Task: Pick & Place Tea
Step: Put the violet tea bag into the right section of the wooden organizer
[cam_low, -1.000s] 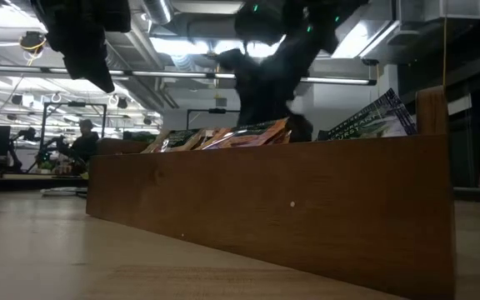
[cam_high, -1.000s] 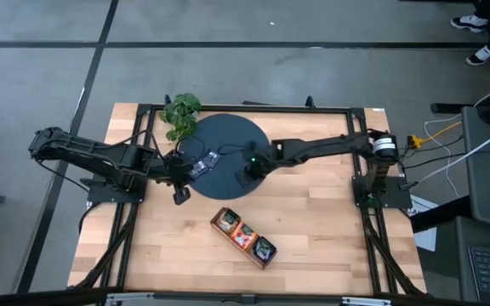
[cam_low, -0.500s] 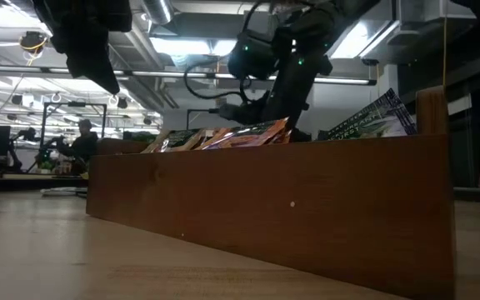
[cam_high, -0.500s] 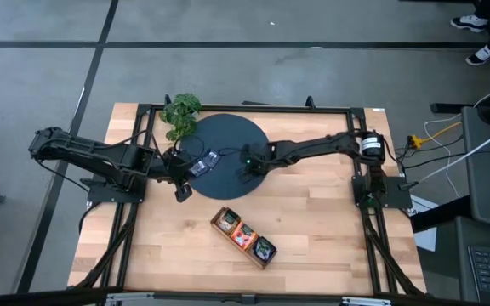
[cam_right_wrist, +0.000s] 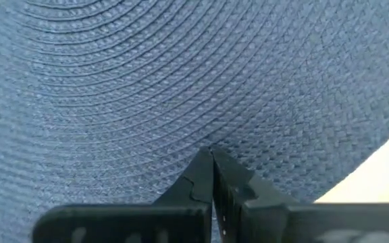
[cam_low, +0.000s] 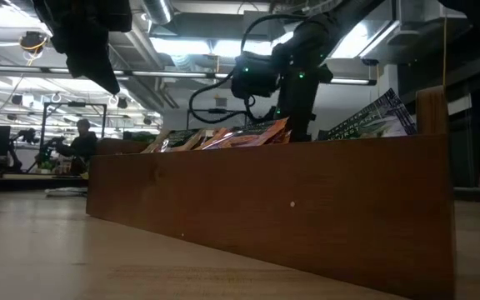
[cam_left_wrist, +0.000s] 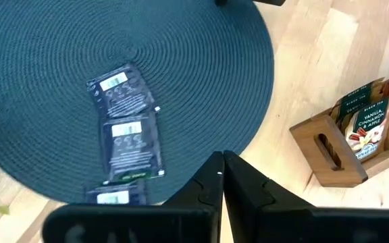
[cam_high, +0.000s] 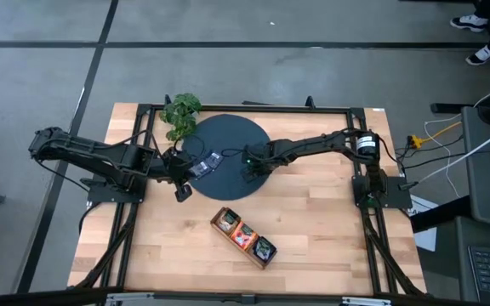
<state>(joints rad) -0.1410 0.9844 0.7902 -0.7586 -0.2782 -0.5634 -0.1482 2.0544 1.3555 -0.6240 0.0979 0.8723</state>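
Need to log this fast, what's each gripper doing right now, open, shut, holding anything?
Left gripper: shut, empty, above the mat's edge near the blue sachets.
Right gripper: shut, nothing visible between its fingers, close over the mat.

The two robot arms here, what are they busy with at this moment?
They are sorting tea sachets. The right gripper is shut and empty, low over the dark round mat. The left gripper, also shut, waits at the mat's edge. Three blue sachets lie on the mat, and the wooden tray nearby already holds others.
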